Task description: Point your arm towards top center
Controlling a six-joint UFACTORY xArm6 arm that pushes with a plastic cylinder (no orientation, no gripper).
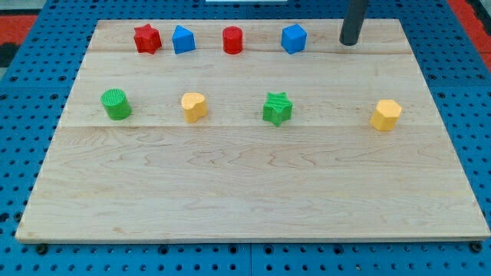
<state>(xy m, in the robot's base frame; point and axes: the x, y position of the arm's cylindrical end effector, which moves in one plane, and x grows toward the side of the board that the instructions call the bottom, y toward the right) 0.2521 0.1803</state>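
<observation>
My tip [349, 43] is the lower end of a dark rod coming down from the view's top right. It rests on the wooden board [245, 192] near its top edge, to the right of the blue cube [293, 38] and apart from it. Along the top row, from the view's left, stand a red star block [146, 38], a blue block [183, 39] and a red cylinder [232, 40]. The tip touches no block.
A middle row holds a green cylinder [116, 104], a yellow heart-like block [194, 106], a green star [277, 108] and a yellow hexagonal block [386, 115]. A blue perforated surface [23, 153] surrounds the board.
</observation>
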